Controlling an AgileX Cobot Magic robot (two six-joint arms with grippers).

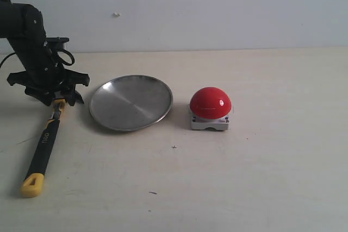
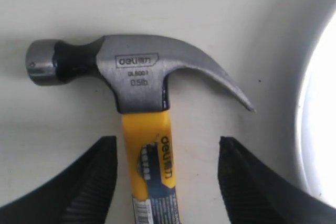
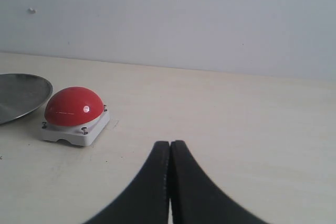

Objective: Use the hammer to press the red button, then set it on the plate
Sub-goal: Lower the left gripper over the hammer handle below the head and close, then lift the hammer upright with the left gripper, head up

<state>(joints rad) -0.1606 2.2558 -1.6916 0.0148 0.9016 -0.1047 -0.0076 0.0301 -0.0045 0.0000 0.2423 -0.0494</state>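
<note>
My left gripper point(image 2: 167, 142) hangs open over the hammer point(image 2: 137, 77), one finger on each side of its yellow neck and neither touching it. The hammer lies flat on the table point(image 1: 261, 177), just left of the plate point(image 1: 130, 102). The button point(image 1: 210, 103) sits right of the plate. My right gripper point(image 3: 170, 146) is closed on nothing.
</note>
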